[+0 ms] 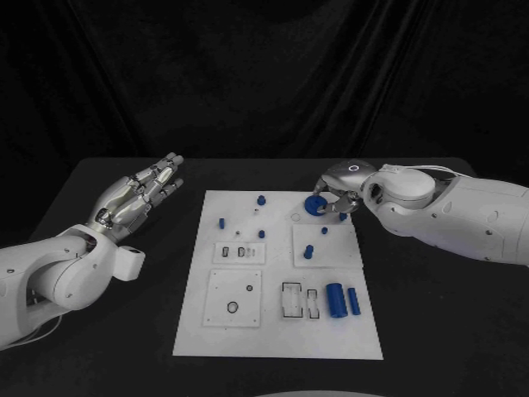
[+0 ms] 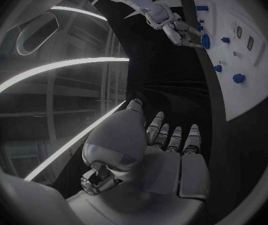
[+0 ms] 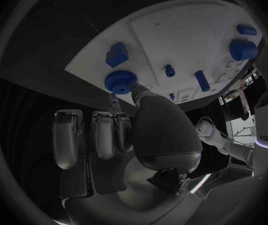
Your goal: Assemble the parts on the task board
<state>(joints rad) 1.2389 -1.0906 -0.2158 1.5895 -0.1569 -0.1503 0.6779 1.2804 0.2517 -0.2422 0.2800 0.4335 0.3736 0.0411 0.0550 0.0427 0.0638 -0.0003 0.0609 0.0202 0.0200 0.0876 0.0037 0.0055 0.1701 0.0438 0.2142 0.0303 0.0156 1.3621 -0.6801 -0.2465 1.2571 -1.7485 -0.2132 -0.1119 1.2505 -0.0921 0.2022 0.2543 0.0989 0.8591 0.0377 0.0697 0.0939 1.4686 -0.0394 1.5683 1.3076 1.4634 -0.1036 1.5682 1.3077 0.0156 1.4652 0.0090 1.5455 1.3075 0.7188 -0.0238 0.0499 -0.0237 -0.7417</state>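
The white task board point(image 1: 277, 331) lies mid-table with small blue parts on it. At its far right corner my right hand point(image 1: 342, 192) pinches a blue knurled round part point(image 1: 317, 206) between thumb and a finger, just at the board's surface. The right wrist view shows that round part point(image 3: 121, 80) at the fingertips point(image 3: 114, 101), next to a blue block point(image 3: 116, 54). My left hand point(image 1: 142, 193) hovers left of the board, fingers straight and apart, holding nothing. The left wrist view shows my left hand point(image 2: 156, 150) open, and across the board my right hand point(image 2: 174, 29).
A thick blue cylinder point(image 1: 334, 299) and a thinner one point(image 1: 353, 301) lie near the board's right front. Small blue pegs point(image 1: 262, 199) point(image 1: 221, 222) point(image 1: 310, 252) stand on the board's far half. Slots and holes point(image 1: 232, 307) mark the front left plates.
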